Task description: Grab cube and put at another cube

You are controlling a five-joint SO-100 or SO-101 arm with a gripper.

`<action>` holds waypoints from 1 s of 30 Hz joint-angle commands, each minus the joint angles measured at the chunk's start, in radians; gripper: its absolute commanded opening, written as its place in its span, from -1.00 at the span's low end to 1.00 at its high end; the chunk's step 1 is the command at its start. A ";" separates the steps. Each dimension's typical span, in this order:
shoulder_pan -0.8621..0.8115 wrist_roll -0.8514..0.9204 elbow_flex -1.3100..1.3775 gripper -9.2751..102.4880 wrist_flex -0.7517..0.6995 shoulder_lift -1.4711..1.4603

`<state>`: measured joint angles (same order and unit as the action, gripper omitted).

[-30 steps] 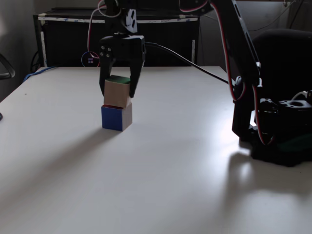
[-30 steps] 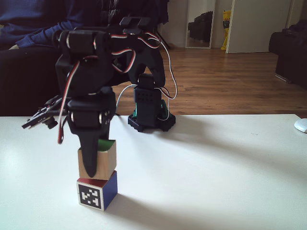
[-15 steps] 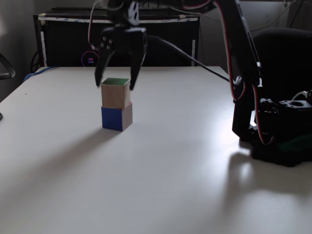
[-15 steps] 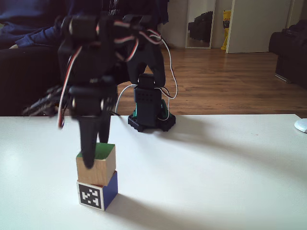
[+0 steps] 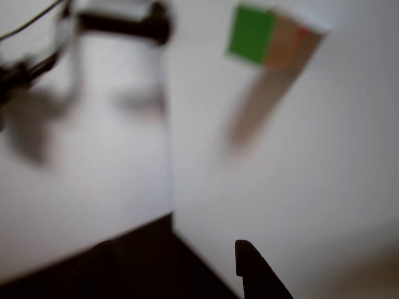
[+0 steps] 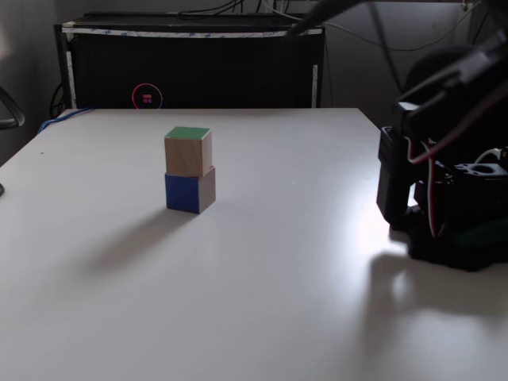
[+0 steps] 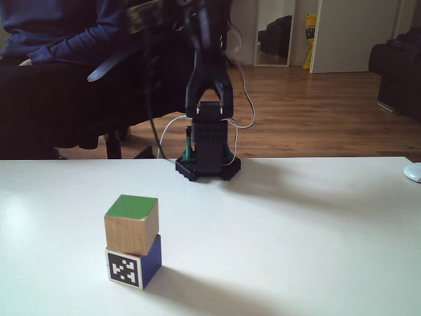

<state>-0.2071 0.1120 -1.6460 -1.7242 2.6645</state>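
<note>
placement looks done: cube [image 6: 188, 151] sits atop another cube [image 6: 190, 191], table's [image 6: 262, 262] ten o'clock; jaw state unclear; next, retreat.

- 2 cubes total, one stack, left half of the table [image 6: 262, 262] in a fixed view
- 1 green-topped cube [image 6: 187, 152], on top; also visible at [image 7: 131, 224] and blurred, far right, in the other view [image 5: 252, 34]
- 1 marker cube [image 7: 133, 263], bottom: pixel-pattern face plus blue side; a blue face shows at [image 6: 189, 192]
- 1 robot arm [image 7: 208, 125], base at the far edge
- 1 seated person [image 7: 59, 33], far left
- 1 white object [image 7: 413, 172], right edge, can't tell what
</note>
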 commanded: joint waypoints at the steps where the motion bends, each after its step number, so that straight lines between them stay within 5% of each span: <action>1: 0.066 -0.091 -0.196 -0.83 0.138 0.192; 11: 0.091 -0.133 -0.868 -0.83 0.462 0.351; 16: 0.114 -0.095 -1.140 -0.83 0.422 0.624; 30: 0.083 -0.025 -1.322 -0.83 0.434 0.624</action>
<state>-0.1335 0.0798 -2.9729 -1.2839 3.2843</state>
